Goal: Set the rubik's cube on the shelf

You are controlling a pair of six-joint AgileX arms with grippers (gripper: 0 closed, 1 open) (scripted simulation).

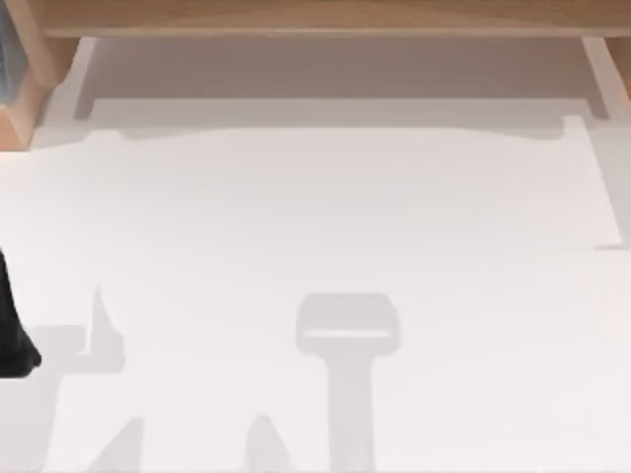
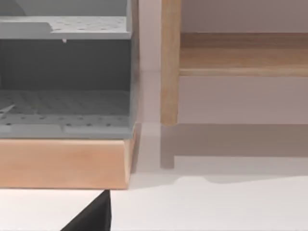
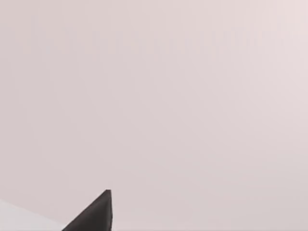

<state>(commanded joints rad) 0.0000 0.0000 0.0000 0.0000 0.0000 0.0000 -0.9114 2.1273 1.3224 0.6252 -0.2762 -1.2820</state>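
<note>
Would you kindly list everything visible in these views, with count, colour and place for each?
shelf: one, light-brown wooden board, along the far edge of the table in the top view; a wooden upright and board show in the left wrist view.
shelf supports: two seen, light-brown wooden uprights at the board's left and right ends.
wooden-based unit: one, light-brown base with grey perforated panels, at the table's far left corner beside the shelf.
table: one, white, carrying grey shadows.
left arm: one, black, at the top view's left edge; a dark fingertip shows in the left wrist view.
right gripper: one dark fingertip against a pale background in the right wrist view.
</note>
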